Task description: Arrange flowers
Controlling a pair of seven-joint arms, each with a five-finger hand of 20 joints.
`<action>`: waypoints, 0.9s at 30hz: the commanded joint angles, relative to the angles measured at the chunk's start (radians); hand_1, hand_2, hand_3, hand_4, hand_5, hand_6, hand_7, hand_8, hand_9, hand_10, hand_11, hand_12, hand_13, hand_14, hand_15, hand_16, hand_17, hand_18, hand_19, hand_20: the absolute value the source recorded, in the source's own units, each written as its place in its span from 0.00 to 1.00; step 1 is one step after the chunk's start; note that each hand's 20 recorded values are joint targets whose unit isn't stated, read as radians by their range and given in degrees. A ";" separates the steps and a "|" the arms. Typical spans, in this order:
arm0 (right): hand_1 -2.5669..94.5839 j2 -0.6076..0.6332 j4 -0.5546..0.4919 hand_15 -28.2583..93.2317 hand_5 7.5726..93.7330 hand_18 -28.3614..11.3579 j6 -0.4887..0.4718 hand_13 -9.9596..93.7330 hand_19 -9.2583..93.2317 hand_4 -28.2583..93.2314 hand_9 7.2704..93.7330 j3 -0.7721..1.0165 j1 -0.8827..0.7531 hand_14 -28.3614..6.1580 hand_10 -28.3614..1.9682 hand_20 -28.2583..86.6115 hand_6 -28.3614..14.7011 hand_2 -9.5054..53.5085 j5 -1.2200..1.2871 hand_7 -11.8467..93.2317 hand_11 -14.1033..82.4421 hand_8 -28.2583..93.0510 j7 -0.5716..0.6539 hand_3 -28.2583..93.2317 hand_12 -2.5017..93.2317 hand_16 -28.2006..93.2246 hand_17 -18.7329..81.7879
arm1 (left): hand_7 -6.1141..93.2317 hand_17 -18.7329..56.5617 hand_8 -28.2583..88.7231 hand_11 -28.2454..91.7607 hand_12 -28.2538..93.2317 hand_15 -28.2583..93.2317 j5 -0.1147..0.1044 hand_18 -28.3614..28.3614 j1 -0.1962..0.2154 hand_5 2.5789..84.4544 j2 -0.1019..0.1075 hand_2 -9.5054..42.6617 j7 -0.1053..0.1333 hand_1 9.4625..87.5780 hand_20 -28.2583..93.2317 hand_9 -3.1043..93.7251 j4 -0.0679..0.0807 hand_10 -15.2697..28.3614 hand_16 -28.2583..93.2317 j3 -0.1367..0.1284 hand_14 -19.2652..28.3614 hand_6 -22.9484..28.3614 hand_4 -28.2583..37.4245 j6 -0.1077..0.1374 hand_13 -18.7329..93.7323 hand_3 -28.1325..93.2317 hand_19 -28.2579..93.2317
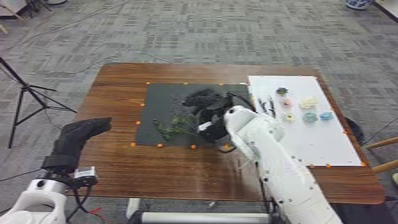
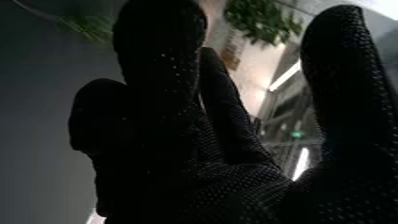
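Flowers (image 1: pixel 308 102), pale yellow, pink and blue, on white rectangular board (image 1: pixel 324 145); green leafy sprigs (image 1: pixel 181 125) on dark-grey mat (image 1: pixel 162 102), near black-gloved right hand (image 1: pixel 204 101), fingers partly bent

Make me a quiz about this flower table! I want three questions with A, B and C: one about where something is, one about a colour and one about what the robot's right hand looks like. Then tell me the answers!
1. Where are the green sprigs?
A) On the floor
B) On the dark mat
C) On a chair

2. What colour is the board under the small flowers?
A) White
B) Red
C) Purple

3. How are the fingers of the right hand?
A) Curled into a fist
B) Curled around a cup
C) Partly bent

Answers:
1: B, the head view shows leafy green on the mat.
2: A, the board looks white around the flowers.
3: C, the right wrist view shows long, partly bent gloved fingers.
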 commanded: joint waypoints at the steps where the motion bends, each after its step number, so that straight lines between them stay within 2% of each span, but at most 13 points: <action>1: 0.30 0.100 -0.108 0.56 0.58 0.44 0.051 1.00 0.96 0.16 0.75 0.079 -0.081 0.62 0.33 0.54 0.53 0.06 0.085 0.23 0.26 0.20 0.001 0.71 0.21 0.50 0.83 | 0.20 0.31 0.16 0.39 0.33 0.35 0.000 0.72 0.028 0.65 -0.014 0.22 -0.007 0.14 0.37 0.58 -0.013 0.68 0.24 -0.020 0.76 0.46 0.00 -0.004 0.53 0.79 0.31; 3: 0.28 0.117 -0.110 0.57 0.62 0.43 0.065 1.00 0.97 0.16 0.77 0.079 -0.103 0.62 0.32 0.54 0.51 0.14 0.102 0.24 0.26 0.20 0.014 0.70 0.21 0.50 0.83 | 0.20 0.30 0.16 0.39 0.33 0.35 0.002 0.72 0.027 0.65 -0.015 0.21 -0.006 0.15 0.37 0.58 -0.013 0.68 0.24 -0.020 0.76 0.46 0.00 -0.003 0.53 0.79 0.31; 4: 0.28 0.122 -0.108 0.57 0.62 0.43 0.063 1.00 0.98 0.16 0.77 0.078 -0.114 0.62 0.32 0.54 0.50 0.16 0.109 0.24 0.26 0.20 0.021 0.69 0.21 0.50 0.83 | 0.20 0.30 0.16 0.39 0.33 0.35 0.003 0.72 0.032 0.65 -0.017 0.21 -0.007 0.15 0.37 0.58 -0.016 0.68 0.24 -0.023 0.76 0.46 0.00 -0.003 0.53 0.79 0.31; 5: 0.28 0.132 -0.110 0.57 0.61 0.42 0.074 1.00 0.98 0.16 0.77 0.073 -0.122 0.62 0.31 0.53 0.50 0.17 0.114 0.23 0.26 0.20 0.026 0.69 0.21 0.49 0.83 | 0.20 0.30 0.16 0.39 0.33 0.35 0.001 0.72 0.022 0.65 -0.014 0.21 -0.005 0.15 0.37 0.58 -0.011 0.68 0.24 -0.018 0.76 0.46 0.00 -0.006 0.53 0.79 0.31; 7: 0.28 0.128 -0.102 0.57 0.60 0.43 0.054 1.00 0.98 0.16 0.77 0.076 -0.134 0.62 0.30 0.53 0.49 0.19 0.115 0.23 0.25 0.20 0.035 0.68 0.20 0.49 0.83 | 0.20 0.30 0.16 0.39 0.33 0.35 0.004 0.72 0.019 0.65 -0.014 0.21 -0.006 0.15 0.37 0.58 -0.011 0.68 0.24 -0.018 0.76 0.46 0.00 -0.009 0.53 0.79 0.31; 12: 0.28 0.139 -0.090 0.57 0.60 0.42 0.027 1.00 0.99 0.16 0.75 0.075 -0.155 0.61 0.29 0.52 0.49 0.21 0.105 0.24 0.25 0.21 0.044 0.68 0.20 0.49 0.83 | 0.20 0.30 0.16 0.39 0.33 0.35 0.011 0.72 0.003 0.65 -0.016 0.21 -0.011 0.15 0.37 0.58 -0.009 0.68 0.24 -0.006 0.76 0.46 0.00 -0.017 0.53 0.79 0.31; 14: 0.28 0.140 -0.089 0.57 0.60 0.42 0.023 1.00 0.99 0.16 0.75 0.077 -0.165 0.60 0.28 0.52 0.49 0.21 0.104 0.24 0.25 0.21 0.050 0.68 0.20 0.49 0.83 | 0.20 0.30 0.16 0.39 0.33 0.35 0.011 0.72 0.008 0.65 -0.018 0.21 -0.011 0.15 0.37 0.58 -0.012 0.68 0.24 -0.009 0.76 0.46 0.00 -0.021 0.53 0.79 0.31; 17: 0.28 0.132 -0.093 0.57 0.60 0.42 0.024 1.00 0.99 0.16 0.75 0.071 -0.179 0.60 0.28 0.52 0.48 0.21 0.108 0.24 0.25 0.21 0.054 0.68 0.20 0.49 0.83 | 0.20 0.30 0.16 0.39 0.33 0.35 0.003 0.72 0.012 0.65 -0.020 0.21 -0.012 0.15 0.37 0.58 -0.011 0.68 0.24 -0.008 0.76 0.46 0.00 -0.014 0.52 0.79 0.31; 23: 0.27 0.090 -0.114 0.57 0.56 0.42 -0.011 1.00 0.99 0.16 0.75 0.046 -0.215 0.60 0.27 0.52 0.47 0.22 0.127 0.23 0.25 0.21 0.053 0.67 0.20 0.49 0.83 | 0.20 0.30 0.16 0.39 0.33 0.35 0.003 0.72 0.013 0.65 -0.024 0.21 -0.008 0.15 0.37 0.58 -0.012 0.68 0.24 -0.006 0.76 0.46 0.00 -0.010 0.52 0.79 0.31; 27: 0.28 0.068 -0.119 0.57 0.55 0.41 -0.021 1.00 1.00 0.16 0.74 0.031 -0.222 0.60 0.27 0.51 0.47 0.23 0.131 0.22 0.24 0.21 0.052 0.67 0.19 0.49 0.83 | 0.20 0.30 0.16 0.39 0.33 0.35 0.003 0.73 0.001 0.65 -0.023 0.21 -0.012 0.15 0.37 0.58 -0.007 0.68 0.24 -0.002 0.76 0.46 0.00 -0.017 0.52 0.79 0.31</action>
